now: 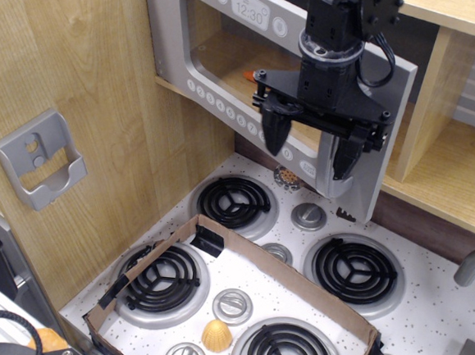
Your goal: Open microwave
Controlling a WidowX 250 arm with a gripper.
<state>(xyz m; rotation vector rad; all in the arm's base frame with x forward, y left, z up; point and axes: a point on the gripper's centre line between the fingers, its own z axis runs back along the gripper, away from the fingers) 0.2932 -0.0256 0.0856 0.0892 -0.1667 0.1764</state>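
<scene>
A grey wall holder (37, 158) hangs on the wooden panel at the left of the frame. The microwave (231, 54) occupies the upper centre, its door swung partly outward with the free edge and vertical handle (337, 165) toward the right. An orange item (250, 76) is partly visible through the window; its identity cannot be confirmed. The gripper (310, 142) hangs in front of the door, just left of the handle. Its fingers are spread wide and grasp nothing; the right finger (343, 157) overlaps the handle, and contact cannot be told. At lower centre, a shallow cardboard box (288, 272) rests on the stovetop (423, 324). Inside it lies a small yellow shell-shaped object (216, 335).
</scene>
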